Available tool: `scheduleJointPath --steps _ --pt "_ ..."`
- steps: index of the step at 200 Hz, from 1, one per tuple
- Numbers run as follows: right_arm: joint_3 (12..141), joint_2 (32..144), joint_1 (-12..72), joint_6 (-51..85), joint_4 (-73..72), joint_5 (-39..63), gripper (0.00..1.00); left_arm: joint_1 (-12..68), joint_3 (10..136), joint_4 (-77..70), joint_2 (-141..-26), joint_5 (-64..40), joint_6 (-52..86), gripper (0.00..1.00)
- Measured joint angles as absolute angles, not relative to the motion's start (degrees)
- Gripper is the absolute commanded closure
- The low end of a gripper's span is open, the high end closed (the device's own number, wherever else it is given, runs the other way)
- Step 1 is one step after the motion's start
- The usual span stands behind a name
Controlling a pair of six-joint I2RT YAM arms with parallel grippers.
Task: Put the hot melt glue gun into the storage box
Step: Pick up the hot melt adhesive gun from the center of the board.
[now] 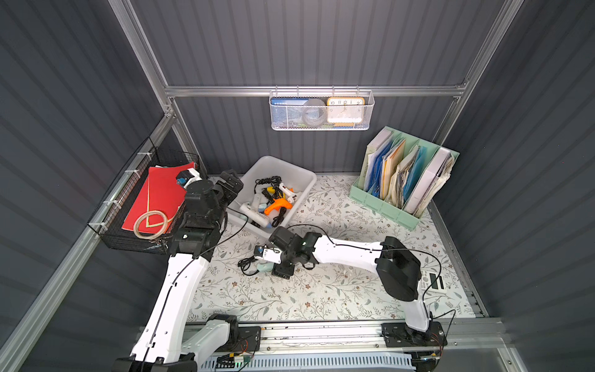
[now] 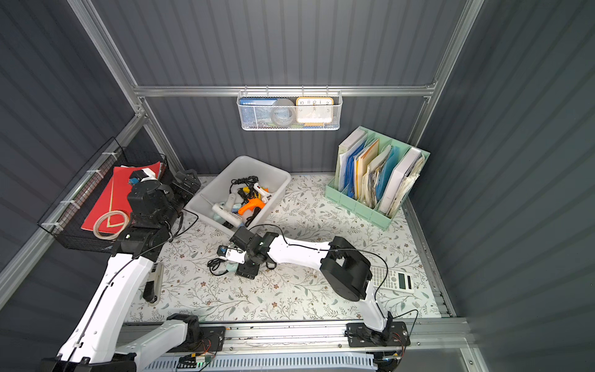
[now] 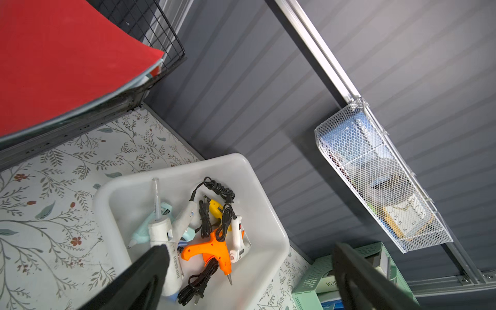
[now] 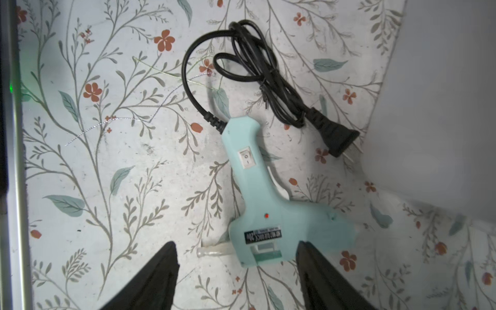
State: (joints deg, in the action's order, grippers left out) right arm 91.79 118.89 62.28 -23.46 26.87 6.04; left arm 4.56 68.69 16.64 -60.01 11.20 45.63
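A mint-green hot melt glue gun (image 4: 268, 214) lies flat on the floral table with its black cord (image 4: 255, 75) coiled beside it; in both top views it shows partly under the right wrist (image 1: 264, 266) (image 2: 231, 266). My right gripper (image 4: 236, 244) (image 1: 269, 264) is down over it, open, both fingers still above the gun, not touching it. The whitish storage box (image 1: 277, 161) (image 2: 251, 160) (image 3: 188, 166) sits just behind, holding several glue guns, one orange (image 1: 278, 205). My left gripper (image 1: 230, 183) (image 3: 249, 248) hangs open and empty at the box's left end.
A black wire basket (image 1: 145, 206) with a red folder is mounted at the left. A white mesh basket (image 1: 322, 111) hangs on the back rail. At the back right stands the mint-green file organiser (image 1: 402, 180). A calculator (image 2: 391, 278) and a stapler (image 2: 153, 283) lie near the front.
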Motion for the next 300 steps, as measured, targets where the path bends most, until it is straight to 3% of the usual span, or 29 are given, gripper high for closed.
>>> scheduleJointPath --steps 104,216,234,264,300 --pt "102.5 129.4 62.7 -27.6 28.8 1.1 0.35 4.6 67.9 16.8 -59.6 12.4 45.5 0.0" --pt "109.5 135.7 62.3 -28.6 34.1 8.0 0.42 4.6 67.9 17.5 -59.6 13.0 45.5 0.0" --pt "109.9 135.9 61.8 -28.3 34.6 9.1 0.48 4.6 67.9 17.6 -59.6 13.0 45.5 0.0" --pt "110.1 136.0 61.5 -27.4 36.2 10.0 0.7 4.6 67.9 17.6 -59.6 13.1 45.5 0.0" --pt "110.2 135.9 61.6 -26.9 37.6 9.9 0.87 4.6 67.9 17.7 -59.7 13.6 45.5 0.0"
